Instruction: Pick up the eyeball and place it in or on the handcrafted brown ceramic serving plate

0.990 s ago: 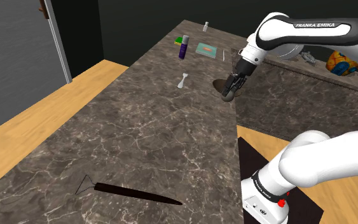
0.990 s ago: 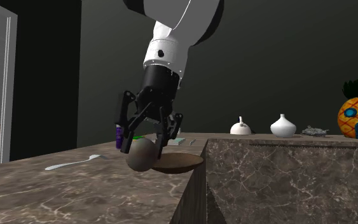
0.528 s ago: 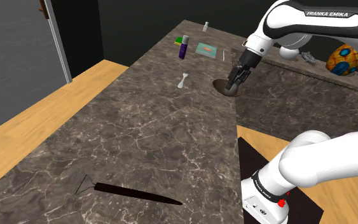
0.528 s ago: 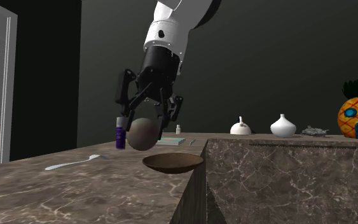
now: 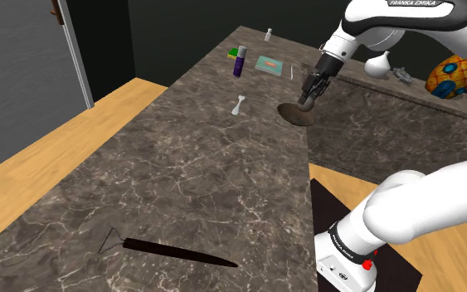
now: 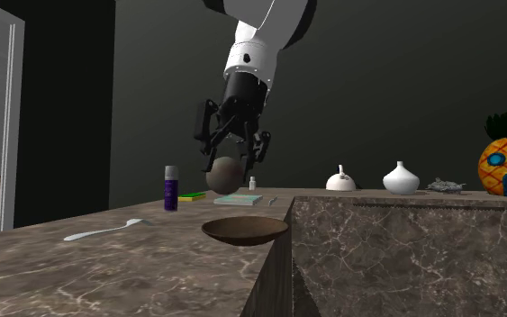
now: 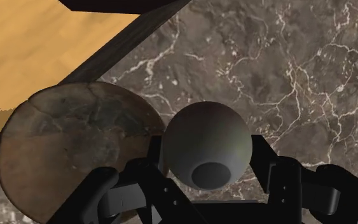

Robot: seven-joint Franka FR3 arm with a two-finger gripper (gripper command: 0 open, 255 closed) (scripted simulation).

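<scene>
While the brown plate (image 6: 245,230) sits up front by the marble counter's (image 6: 107,270) edge, the grey eyeball (image 6: 223,175) is up in the air above it, toward one side, squeezed tight in the black gripper (image 6: 231,155). Further back there's a purple bottle (image 6: 171,187), then a white vase (image 6: 401,178) and a pineapple-shaped thing (image 6: 506,162).
</scene>
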